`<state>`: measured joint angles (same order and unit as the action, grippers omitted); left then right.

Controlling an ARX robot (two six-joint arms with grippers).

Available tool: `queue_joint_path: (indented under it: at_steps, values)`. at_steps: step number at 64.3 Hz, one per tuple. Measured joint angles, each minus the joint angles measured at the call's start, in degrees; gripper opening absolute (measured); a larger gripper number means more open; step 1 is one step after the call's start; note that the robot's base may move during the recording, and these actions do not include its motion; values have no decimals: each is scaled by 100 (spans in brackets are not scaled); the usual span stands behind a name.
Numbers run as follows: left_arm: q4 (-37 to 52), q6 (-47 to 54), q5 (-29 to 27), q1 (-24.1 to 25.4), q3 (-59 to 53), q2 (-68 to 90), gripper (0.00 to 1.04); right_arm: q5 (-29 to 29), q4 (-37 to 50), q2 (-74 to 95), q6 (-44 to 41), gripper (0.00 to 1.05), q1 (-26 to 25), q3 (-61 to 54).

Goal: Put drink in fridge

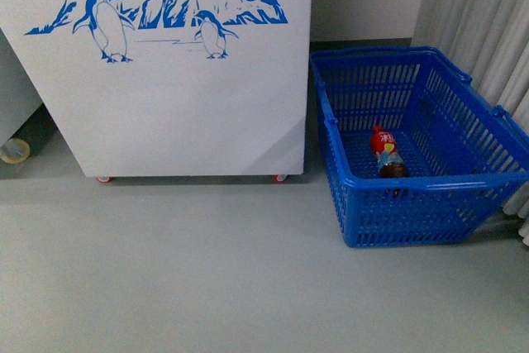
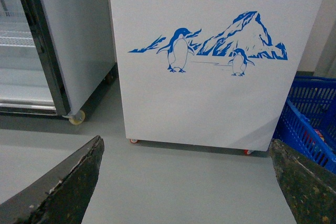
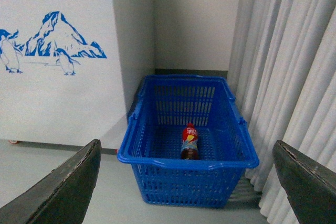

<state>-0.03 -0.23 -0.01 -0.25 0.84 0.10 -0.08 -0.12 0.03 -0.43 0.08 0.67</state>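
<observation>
One red-capped drink (image 1: 387, 153) lies in blue basket (image 1: 430, 181).

The pale grey floor (image 1: 207, 270) bore the white chest fridge (image 1: 182, 105) on casters, a blue plastic basket (image 1: 413, 212) just beside it.

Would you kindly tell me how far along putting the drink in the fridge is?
Nothing looks done yet. The small clear plastic bottle with red cap lies on its side inside the blue plastic basket, which stands beside the white penguin-decorated fridge. Nothing is in hand: the left tool and right tool are both open and empty. Left to do: grasp the bottle, lift it out, place it in the fridge.
</observation>
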Motion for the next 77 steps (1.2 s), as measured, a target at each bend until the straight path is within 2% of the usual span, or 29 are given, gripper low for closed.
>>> queue_joint_path:
  at_steps: [77]
  values:
    - [0,0,0,0,0,4,97,4,0,0,0,97,0,0]
